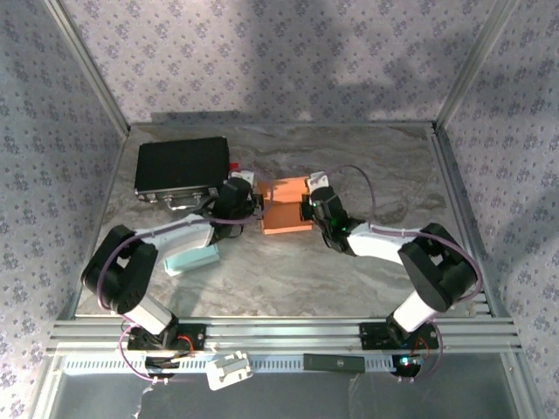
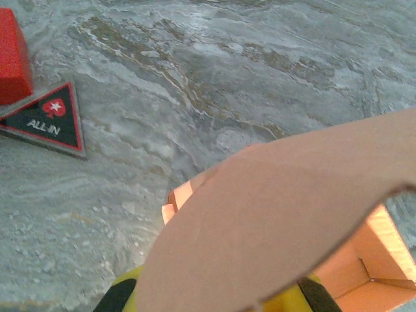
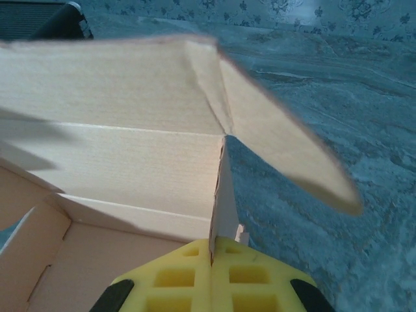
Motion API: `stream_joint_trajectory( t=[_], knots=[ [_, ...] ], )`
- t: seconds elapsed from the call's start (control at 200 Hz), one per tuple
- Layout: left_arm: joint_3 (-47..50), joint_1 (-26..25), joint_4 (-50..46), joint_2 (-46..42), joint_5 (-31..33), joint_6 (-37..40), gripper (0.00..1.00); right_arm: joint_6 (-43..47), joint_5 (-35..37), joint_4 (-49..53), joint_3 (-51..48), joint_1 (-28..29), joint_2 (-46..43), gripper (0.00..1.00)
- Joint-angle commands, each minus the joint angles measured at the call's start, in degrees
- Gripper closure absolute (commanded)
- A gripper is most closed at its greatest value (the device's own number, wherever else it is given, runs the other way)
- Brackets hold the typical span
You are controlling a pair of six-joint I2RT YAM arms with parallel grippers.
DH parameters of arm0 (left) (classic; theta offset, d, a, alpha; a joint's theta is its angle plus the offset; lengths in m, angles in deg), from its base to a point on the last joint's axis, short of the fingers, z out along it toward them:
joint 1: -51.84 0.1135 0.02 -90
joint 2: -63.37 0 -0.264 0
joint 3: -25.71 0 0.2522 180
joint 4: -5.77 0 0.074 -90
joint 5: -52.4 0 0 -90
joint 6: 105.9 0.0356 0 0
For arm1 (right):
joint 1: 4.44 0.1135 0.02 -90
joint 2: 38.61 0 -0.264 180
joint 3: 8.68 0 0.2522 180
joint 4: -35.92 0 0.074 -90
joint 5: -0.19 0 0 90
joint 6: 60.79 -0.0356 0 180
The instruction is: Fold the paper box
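Observation:
The orange paper box (image 1: 286, 209) lies half-folded in the middle of the table, between both grippers. My left gripper (image 1: 260, 204) is at its left edge. In the left wrist view a curved flap of the box (image 2: 292, 195) rises out of the yellow fingers (image 2: 128, 278) and hides the gap between them. At the box's right edge, my right gripper (image 1: 306, 208) is shut on it. In the right wrist view the right gripper (image 3: 212, 245) pinches the thin upright wall of the box (image 3: 117, 149), whose inside and one loose flap (image 3: 286, 149) spread out ahead.
A black case (image 1: 182, 166) sits at the back left, close behind my left arm. A pale blue block (image 1: 194, 257) lies under that arm. A red block (image 2: 13, 55) and a black triangular "ALL-IN" card (image 2: 49, 120) lie left of the box. Bare marble tabletop (image 1: 384, 166) extends right.

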Motion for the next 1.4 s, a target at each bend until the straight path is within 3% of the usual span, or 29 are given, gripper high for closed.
stream_joint_trajectory(
  t=[0.0, 0.15, 0.385, 0.86, 1.069, 1.169, 1.394],
  knots=[
    [3.8, -4.1, 7.2, -2.1, 2.4, -0.9, 1.0, -0.6, -1.1, -6.5, -5.0, 1.8, -3.0, 1.0],
    [8.4, -7.4, 13.6, -1.7, 6.9, -0.4, 1.0, 1.7, -4.0, -12.1, -9.9, 2.1, -3.0, 1.0],
    [12.3, -8.0, 19.2, -0.8, 7.3, -1.3, 1.0, 4.1, -4.3, -14.9, -12.8, 2.3, -3.1, 1.0],
    [13.8, -11.4, 19.5, 1.0, 12.1, -2.8, 1.0, 3.9, 0.1, -13.8, -14.3, 3.7, -1.0, 0.98],
    [15.1, -12.3, 19.0, 0.6, 14.0, -3.3, 1.0, 1.9, 2.0, -10.8, -15.5, 4.2, -5.6, 0.92],
    [14.9, -12.9, 18.5, 1.2, 15.1, -3.3, 1.0, -2.2, 2.8, -3.9, -14.2, 4.4, -9.2, 0.84],
    [14.9, -14.3, 17.8, 2.1, 17.6, -3.5, 1.0, -11.8, 3.5, 3.7, -17.8, 5.4, -19.2, 0.55]
  ],
)
